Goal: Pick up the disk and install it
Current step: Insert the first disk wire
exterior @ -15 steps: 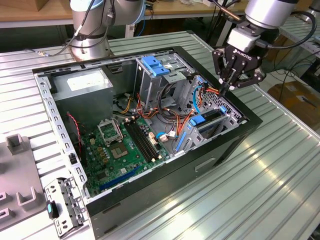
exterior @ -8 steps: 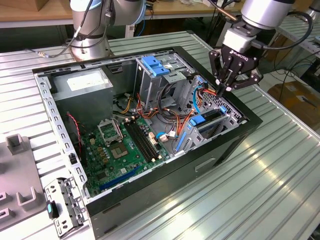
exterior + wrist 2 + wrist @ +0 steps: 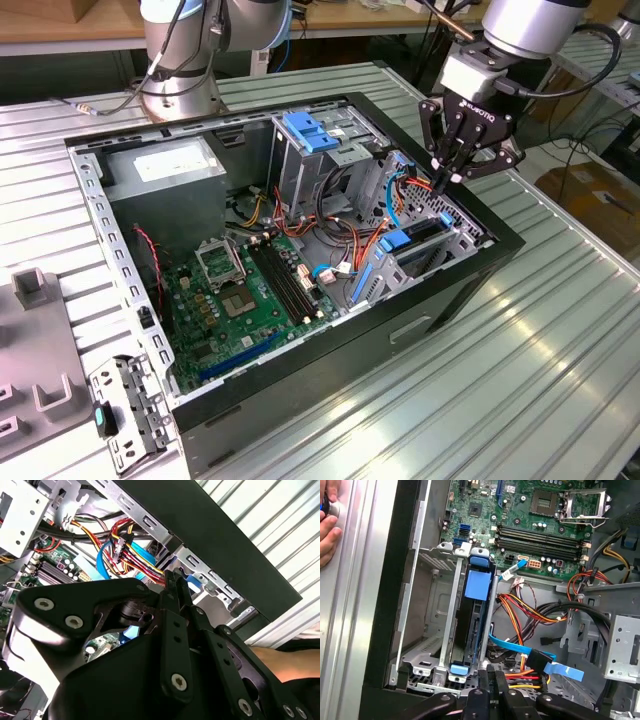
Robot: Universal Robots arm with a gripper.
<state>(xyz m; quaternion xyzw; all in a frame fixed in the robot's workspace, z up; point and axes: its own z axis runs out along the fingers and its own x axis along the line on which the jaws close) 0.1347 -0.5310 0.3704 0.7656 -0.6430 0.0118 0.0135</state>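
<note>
The black pincer [image 3: 452,172] hangs with its fingers drawn narrow, holding something by the wires, above the open black computer case [image 3: 440,290]. Just below it the flat disk with blue plastic rails [image 3: 471,622] sits upright in the grey metal bay [image 3: 432,630].

Ribbed glossy metal table [image 3: 560,330], matt black case [image 3: 400,325], blue plastic disk rail [image 3: 478,585].

Green motherboard [image 3: 245,295] inside the black computer case [image 3: 440,300]; blue-railed disk [image 3: 476,615] beside red, orange and yellow wires [image 3: 525,611]; black gripper [image 3: 452,178] above; ribbed silver table [image 3: 540,370].
</note>
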